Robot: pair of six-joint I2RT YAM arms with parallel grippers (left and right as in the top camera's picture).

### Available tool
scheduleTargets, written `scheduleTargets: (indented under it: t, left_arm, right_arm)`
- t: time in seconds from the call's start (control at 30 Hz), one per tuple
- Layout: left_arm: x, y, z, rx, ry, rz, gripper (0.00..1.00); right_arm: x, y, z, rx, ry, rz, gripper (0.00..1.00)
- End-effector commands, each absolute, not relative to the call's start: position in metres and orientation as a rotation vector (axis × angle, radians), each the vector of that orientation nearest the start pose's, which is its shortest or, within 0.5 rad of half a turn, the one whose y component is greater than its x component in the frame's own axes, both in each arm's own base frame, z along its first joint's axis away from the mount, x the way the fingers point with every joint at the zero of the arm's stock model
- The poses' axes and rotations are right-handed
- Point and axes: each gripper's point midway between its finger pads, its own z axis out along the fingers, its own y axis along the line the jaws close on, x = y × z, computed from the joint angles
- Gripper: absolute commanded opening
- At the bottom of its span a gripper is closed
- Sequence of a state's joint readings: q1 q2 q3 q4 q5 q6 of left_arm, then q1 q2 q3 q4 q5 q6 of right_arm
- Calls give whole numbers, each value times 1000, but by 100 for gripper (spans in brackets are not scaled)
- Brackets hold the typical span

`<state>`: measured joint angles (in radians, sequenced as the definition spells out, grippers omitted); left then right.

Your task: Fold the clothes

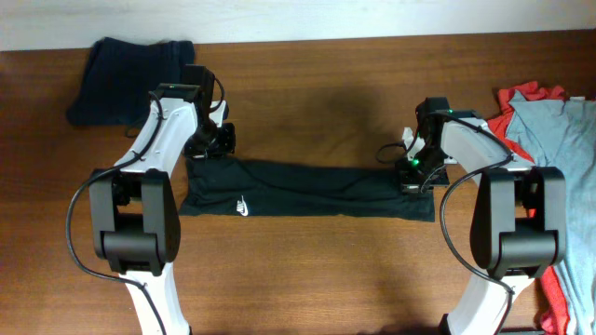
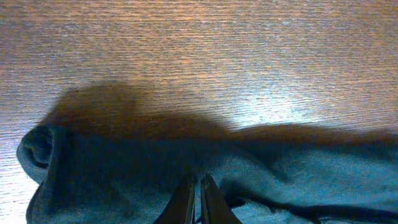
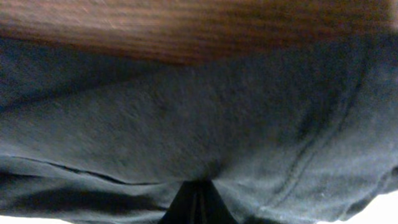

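Observation:
The black T-shirt point(image 1: 307, 191) with a small white logo point(image 1: 243, 207) lies folded into a long narrow strip across the middle of the table. My left gripper point(image 1: 207, 149) is at its upper left corner, fingers shut on the fabric point(image 2: 124, 180); the fingertips point(image 2: 196, 182) pinch the cloth. My right gripper point(image 1: 416, 177) is at the strip's right end, shut on the fabric point(image 3: 186, 124), fingertips point(image 3: 198, 186) buried in a fold.
A navy garment point(image 1: 126, 67) lies folded at the back left. A light grey-blue garment point(image 1: 568, 140) lies over a red one point(image 1: 521, 98) at the right edge. The wooden table point(image 1: 317, 93) shows bare behind the strip.

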<state>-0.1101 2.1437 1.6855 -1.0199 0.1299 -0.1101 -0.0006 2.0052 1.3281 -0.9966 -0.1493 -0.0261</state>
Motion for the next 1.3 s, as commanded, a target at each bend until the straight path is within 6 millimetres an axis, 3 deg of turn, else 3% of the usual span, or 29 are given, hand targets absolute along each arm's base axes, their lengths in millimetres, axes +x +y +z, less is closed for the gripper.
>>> scheduleTargets:
  t: [0.0,0.1,0.33,0.47,0.53,0.67,0.73,0.83,0.9,0.97,1.13,1.27]
  left_arm:
    - [427,-68,39,7,3051,-203,6]
    - [427,-68,39,7,3051,-203,6]
    - [427,-64,39,5,3052,-162,6]
    - [427,-63,39,4,3051,-152,6]
    - [428,-63,39,3,3050,-154,0]
    - [437,-74,58,7,3002,-200,0]
    - [448,-82,82,35,2937,-210,0]
    - [453,-94,106,74,2872,-222,1]
    - [453,-97,107,85,2869,-217,2]
    - [452,-97,104,86,2876,-212,2]
    - [453,-90,102,65,2879,-205,8]
    - [451,-88,101,59,2889,-199,8]
  right_arm:
    - [321,16,6,-2,3275,178,4]
    - [306,6,5,50,3335,81,4]
    - [294,3,7,93,3383,43,4]
    - [287,-9,1,166,3394,-84,4]
    - [285,-9,0,166,3401,-86,4]
    - [288,-9,0,168,3386,-82,4]
    - [290,-7,-1,170,3380,-61,4]
    - [292,2,-1,175,3371,25,4]
    - [300,18,3,93,3341,189,4]
    - [317,40,22,-13,3253,397,5]
    - [352,74,66,-149,3071,469,6]
    - [350,73,63,-144,3095,360,6]
